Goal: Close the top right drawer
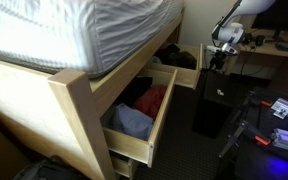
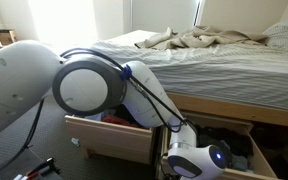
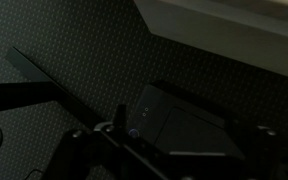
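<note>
The smaller-looking pale wood drawer [image 1: 187, 76], flat-fronted and holding dark clothing, stood pulled out at the far end of the bed frame [image 1: 79, 120], beyond the bigger drawer [image 1: 162, 115] of blue and red clothes. The tool [image 1: 222, 50] hung just beside it over speckled dark carpet [image 3: 64, 40]. It was dim, but the tool stood open and held nothing.
</note>
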`<state>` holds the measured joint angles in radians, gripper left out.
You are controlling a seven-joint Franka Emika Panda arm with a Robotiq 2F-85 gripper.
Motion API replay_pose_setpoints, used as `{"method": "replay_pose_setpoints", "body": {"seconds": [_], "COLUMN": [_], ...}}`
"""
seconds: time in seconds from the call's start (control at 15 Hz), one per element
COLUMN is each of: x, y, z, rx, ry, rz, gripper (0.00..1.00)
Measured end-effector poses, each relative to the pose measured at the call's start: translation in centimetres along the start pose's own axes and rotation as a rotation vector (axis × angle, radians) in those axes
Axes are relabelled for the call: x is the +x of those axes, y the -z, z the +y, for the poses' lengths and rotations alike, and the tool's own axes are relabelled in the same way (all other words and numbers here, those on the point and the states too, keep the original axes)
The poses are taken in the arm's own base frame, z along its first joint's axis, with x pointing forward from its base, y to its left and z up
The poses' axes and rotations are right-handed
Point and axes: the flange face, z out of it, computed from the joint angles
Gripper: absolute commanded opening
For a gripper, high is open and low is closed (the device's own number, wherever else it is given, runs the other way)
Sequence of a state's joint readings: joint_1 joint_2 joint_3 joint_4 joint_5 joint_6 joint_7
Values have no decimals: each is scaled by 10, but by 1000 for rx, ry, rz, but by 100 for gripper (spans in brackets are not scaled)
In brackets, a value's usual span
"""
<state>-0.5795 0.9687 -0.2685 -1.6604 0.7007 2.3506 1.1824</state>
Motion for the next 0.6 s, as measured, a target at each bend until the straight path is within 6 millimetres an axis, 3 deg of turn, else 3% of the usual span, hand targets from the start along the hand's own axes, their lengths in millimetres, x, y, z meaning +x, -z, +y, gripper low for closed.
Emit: {"method": "replay_pose_setpoints", "body": {"seconds": [0.4, 0.53, 0.6], "x": [-6, -24, -44], "y": [-3, -10, -17], "z": [0, -4, -4], "rx": [13, 94, 136], "ry": [-3, -19, -7], "rz": [-4, -49, -84], "gripper": [100, 100, 100]}}
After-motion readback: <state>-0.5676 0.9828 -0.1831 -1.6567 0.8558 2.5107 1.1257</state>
